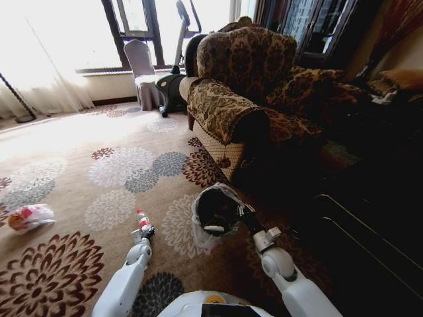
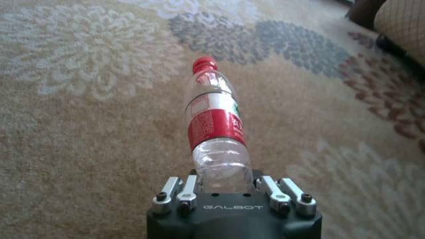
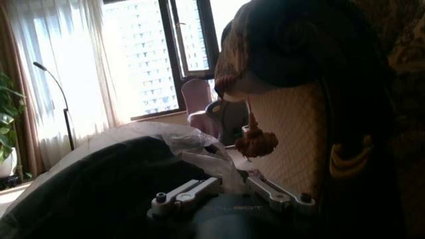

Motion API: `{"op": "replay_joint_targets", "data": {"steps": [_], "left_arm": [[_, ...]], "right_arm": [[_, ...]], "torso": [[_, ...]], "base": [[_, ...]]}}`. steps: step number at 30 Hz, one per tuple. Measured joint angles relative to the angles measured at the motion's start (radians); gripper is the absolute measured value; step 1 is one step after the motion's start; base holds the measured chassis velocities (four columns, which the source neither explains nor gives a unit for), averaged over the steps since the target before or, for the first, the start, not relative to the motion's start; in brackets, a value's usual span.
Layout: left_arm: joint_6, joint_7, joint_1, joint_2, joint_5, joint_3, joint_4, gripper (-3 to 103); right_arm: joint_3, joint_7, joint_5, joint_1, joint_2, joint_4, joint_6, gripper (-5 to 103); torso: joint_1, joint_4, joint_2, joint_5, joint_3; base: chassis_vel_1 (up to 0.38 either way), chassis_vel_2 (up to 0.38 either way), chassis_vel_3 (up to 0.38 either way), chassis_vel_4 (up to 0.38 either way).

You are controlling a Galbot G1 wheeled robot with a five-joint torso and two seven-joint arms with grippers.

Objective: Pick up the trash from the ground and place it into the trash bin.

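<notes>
In the head view the left gripper [image 1: 147, 232] holds a small clear bottle [image 1: 141, 220] with a red cap and red label. The bottle points forward, away from the robot, over the carpet [image 1: 79, 198]. The bin [image 1: 215, 214], black with a whitish bag, is just to the right of the bottle, tilted so that its mouth faces the robot, and the right gripper [image 1: 246, 212] is at its rim on the sofa [image 1: 244, 99] side. A white card-like piece lies inside the bin near the lower edge. A crumpled white-and-red wrapper [image 1: 30, 217] lies on the carpet well apart, far to the left. In the left wrist view the jaws are pressed on the bottom end of the bottle [image 2: 216, 127], and its long axis runs straight out from the gripper [image 2: 224, 186], cap farthest away. In the right wrist view the jaws of the right gripper [image 3: 229, 186] pinch the bag and rim of the bin [image 3: 119, 174]. So, as I judge it, the bottle must go to the right and cap-first into the mouth of the bin, and the left arm is the one carrying it.
</notes>
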Motion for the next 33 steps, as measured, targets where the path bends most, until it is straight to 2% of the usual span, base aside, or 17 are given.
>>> {"op": "replay_joint_targets", "data": {"steps": [3,4,6,7,8,9,10,11,12,13,14,17,18,21,24,31,33], "left_arm": [[-0.027,0.000,0.028,0.001,-0.056,-0.012,-0.080,36],[-0.053,0.006,0.074,0.009,-0.146,-0.032,-0.215,34],[-0.055,0.008,0.093,0.013,-0.192,-0.041,-0.272,33],[-0.043,0.009,0.129,0.021,-0.298,-0.057,-0.392,33],[-0.031,0.007,0.145,0.024,-0.353,-0.066,-0.453,33],[0.013,-0.011,0.189,0.029,-0.502,-0.101,-0.615,33],[0.035,-0.020,0.207,0.031,-0.566,-0.118,-0.679,33],[0.035,-0.020,0.207,0.031,-0.566,-0.118,-0.679,33],[0.075,-0.048,0.239,0.031,-0.704,-0.149,-0.796,33],[0.092,-0.059,0.248,0.031,-0.759,-0.159,-0.842,33],[0.131,-0.095,0.271,0.030,-0.923,-0.192,-0.985,33],[0.165,-0.180,0.277,0.017,-1.162,-0.205,-1.158,33],[0.165,-0.180,0.277,0.017,-1.162,-0.205,-1.158,33],[0.187,-0.245,0.277,-0.012,-1.274,-0.160,-1.204,33],[0.209,-0.262,0.290,-0.051,-1.282,-0.090,-1.202,33],[0.201,-0.265,0.257,-0.065,-1.275,-0.065,-1.157,33],[0.181,-0.267,0.223,-0.077,-1.230,-0.041,-1.088,33]], "right_arm": [[-0.006,0.000,0.007,0.027,0.000,-0.017,0.000,0],[-0.016,0.000,0.018,0.072,0.001,-0.047,0.000,0],[-0.023,0.000,0.024,0.098,0.002,-0.065,0.000,0],[-0.038,0.000,0.033,0.141,0.004,-0.099,0.002,0],[-0.046,0.000,0.038,0.163,0.006,-0.117,0.004,0],[-0.067,0.000,0.054,0.224,0.013,-0.174,0.011,0],[-0.079,0.000,0.062,0.256,0.019,-0.207,0.016,0],[-0.079,0.000,0.062,0.256,0.019,-0.207,0.016,0],[-0.102,0.000,0.074,0.308,0.028,-0.256,0.025,0],[-0.115,0.001,0.079,0.336,0.034,-0.282,0.028,0],[-0.151,0.001,0.092,0.413,0.051,-0.345,0.039,0],[-0.216,0.000,0.103,0.529,0.086,-0.434,0.060,0],[-0.216,0.000,0.103,0.529,0.086,-0.434,0.060,0],[-0.272,0.000,0.107,0.596,0.119,-0.482,0.066,0],[-0.323,0.000,0.117,0.627,0.129,-0.481,0.073,0],[-0.349,0.000,0.115,0.620,0.117,-0.450,0.077,0],[-0.351,0.000,0.112,0.607,0.116,-0.426,0.077,0]], "torso": [[0.000,-0.0002,0.000,-0.0001,0.000],[0.000,-0.0006,0.000,0.0000,0.000],[0.000,-0.0002,0.000,0.0000,0.000],[0.000,0.0003,0.000,0.0003,0.000],[0.000,0.0003,0.000,0.0001,0.000],[0.000,0.0001,0.000,0.0003,0.000],[0.000,0.0000,0.000,0.0011,0.000],[0.000,0.0000,0.000,0.0011,0.000],[0.000,-0.0001,0.000,0.0004,0.000],[0.000,0.0000,0.000,-0.0002,0.000],[0.000,0.0000,0.000,0.0006,0.000],[0.000,0.0004,0.000,-0.0001,0.000],[0.000,0.0004,0.000,-0.0001,0.000],[0.000,0.0003,0.000,0.0000,0.000],[0.000,0.0002,0.000,0.0000,0.000],[0.000,-0.0003,0.000,0.0001,0.000],[0.000,0.0002,0.000,0.0001,0.000]], "base": [[0.000,0.000,0.000,0.000],[0.000,0.000,0.000,0.000],[0.000,0.000,0.000,0.000],[0.000,0.000,0.000,0.000],[0.000,0.000,0.000,0.000],[0.000,0.000,0.000,0.000],[0.000,0.000,0.000,0.000],[0.000,0.000,0.000,0.000],[0.000,0.000,0.000,0.000],[0.000,0.000,0.000,0.000],[0.000,0.000,0.000,0.000],[0.000,0.000,0.000,0.000],[0.000,0.000,0.000,0.000],[0.000,0.000,0.000,0.000],[0.000,0.000,0.000,0.000],[0.000,0.000,0.000,0.000],[0.000,0.000,0.000,0.000]]}}
